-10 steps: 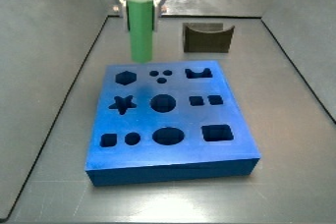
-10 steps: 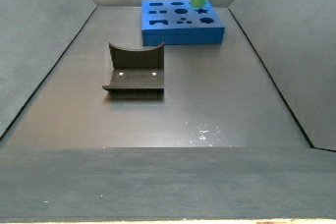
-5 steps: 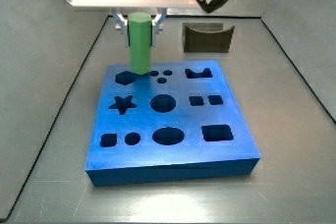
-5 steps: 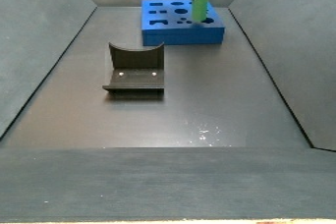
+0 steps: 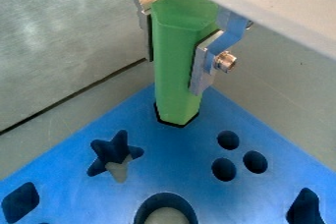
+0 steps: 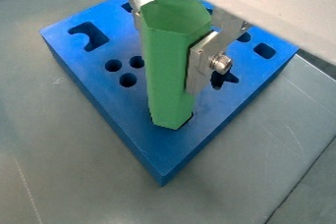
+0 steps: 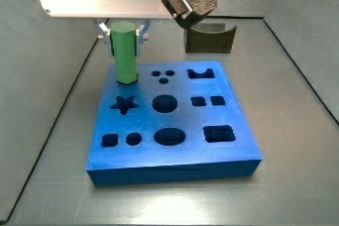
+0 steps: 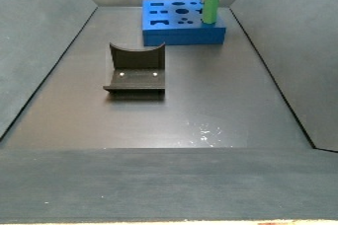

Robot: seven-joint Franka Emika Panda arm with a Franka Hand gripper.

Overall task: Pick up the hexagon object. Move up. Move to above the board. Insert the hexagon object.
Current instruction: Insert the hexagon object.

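Observation:
The hexagon object, a tall green peg, stands upright with its lower end just over the hexagon hole at the far left corner of the blue board. My gripper is shut on its upper part. In both wrist views the silver fingers clamp the peg from two sides, and its foot is just over the dark hole of the board. The peg also shows over the board in a side view.
The dark fixture stands on the floor behind the board and shows nearer the camera in a side view. A star hole and round holes lie next to the peg. Grey walls slope up on both sides.
The gripper has moved down and sideways with the peg. The peg's foot, above the board before, is now just over the hexagon hole.

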